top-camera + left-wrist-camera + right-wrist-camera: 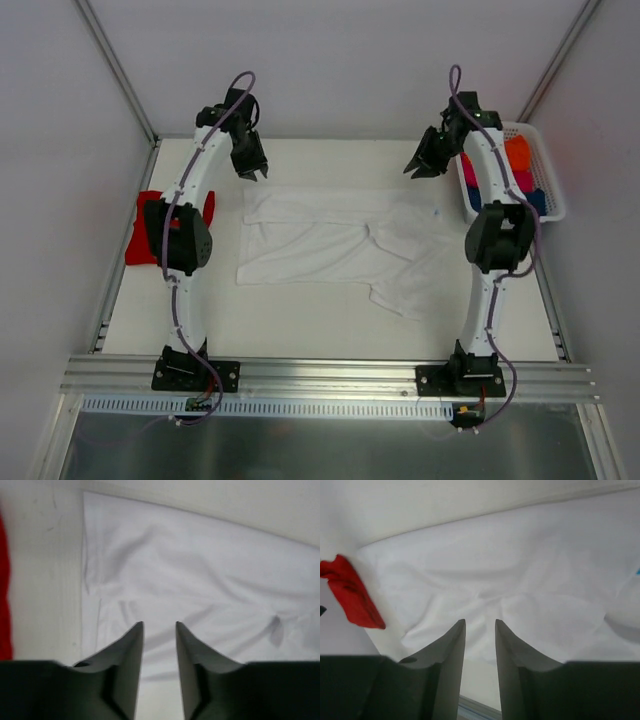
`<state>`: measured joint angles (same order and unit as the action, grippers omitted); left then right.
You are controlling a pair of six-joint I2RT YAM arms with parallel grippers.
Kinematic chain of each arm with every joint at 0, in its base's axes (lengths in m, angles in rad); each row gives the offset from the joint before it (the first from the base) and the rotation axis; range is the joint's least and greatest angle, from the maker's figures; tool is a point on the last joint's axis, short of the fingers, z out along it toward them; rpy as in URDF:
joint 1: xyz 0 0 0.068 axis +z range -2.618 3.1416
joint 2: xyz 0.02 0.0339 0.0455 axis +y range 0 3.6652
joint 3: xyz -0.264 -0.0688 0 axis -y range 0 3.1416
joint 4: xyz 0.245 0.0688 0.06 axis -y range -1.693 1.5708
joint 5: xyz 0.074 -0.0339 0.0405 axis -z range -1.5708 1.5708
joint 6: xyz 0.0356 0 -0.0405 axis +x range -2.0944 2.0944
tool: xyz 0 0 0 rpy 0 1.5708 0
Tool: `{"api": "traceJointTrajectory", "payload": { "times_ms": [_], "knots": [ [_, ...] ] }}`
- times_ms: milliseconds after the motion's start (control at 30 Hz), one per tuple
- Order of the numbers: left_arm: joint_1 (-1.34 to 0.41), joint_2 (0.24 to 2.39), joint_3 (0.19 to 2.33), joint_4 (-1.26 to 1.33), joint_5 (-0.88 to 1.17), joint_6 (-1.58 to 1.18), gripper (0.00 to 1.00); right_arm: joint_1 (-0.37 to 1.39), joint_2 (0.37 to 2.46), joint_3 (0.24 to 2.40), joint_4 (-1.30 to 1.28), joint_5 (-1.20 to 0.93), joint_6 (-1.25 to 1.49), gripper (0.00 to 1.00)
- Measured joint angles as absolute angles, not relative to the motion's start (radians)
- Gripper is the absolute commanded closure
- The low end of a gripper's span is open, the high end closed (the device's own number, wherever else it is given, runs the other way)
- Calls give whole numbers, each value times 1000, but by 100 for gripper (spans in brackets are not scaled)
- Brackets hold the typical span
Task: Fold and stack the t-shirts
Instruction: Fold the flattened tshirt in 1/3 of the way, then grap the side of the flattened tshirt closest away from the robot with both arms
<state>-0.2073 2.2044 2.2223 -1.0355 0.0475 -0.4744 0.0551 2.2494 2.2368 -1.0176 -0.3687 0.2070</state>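
Table [300, 320], pale top, walled on three sides, metal rail along the near edge. White t-shirt [330, 245]: lay spread flat and creased across the middle, one sleeve trailing toward the near right. Red t-shirt [135, 240]: folded small at the left edge, well apart from the white one, partly hidden behind the left arm's elbow. White basket [553, 180]: far right corner, held orange, pink and blue items. Left gripper [250, 165]: hung over the white shirt's far left corner, fingers pointing down, holding nothing. Right gripper [425, 162]: over the far right corner, likewise empty.
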Motion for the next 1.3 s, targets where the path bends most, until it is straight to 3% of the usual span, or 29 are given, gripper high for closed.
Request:
{"api": "traceJointTrajectory", "payload": {
  "times_ms": [33,67,100,300,567,1300],
  "knots": [
    [-226,2117,2170,-1029,29,-475,41,56,2189,2222,-1028,-372,201,63],
    [-245,2035,2123,-1028,8,-467,32,56,2111,2203,-1041,-373,194,63],
    [-266,1951,2074,-1023,-7,-468,30,60,2012,2167,-1055,-371,182,63],
    [-334,1661,1773,-1040,-31,-469,32,115,1654,1915,-1179,-288,124,62],
    [-334,1715,1423,-1140,-81,-484,30,220,1635,1438,-1250,-185,135,60],
    [-361,1382,933,-966,-99,-636,31,345,1282,950,-1172,-108,243,57]
  ]
}}
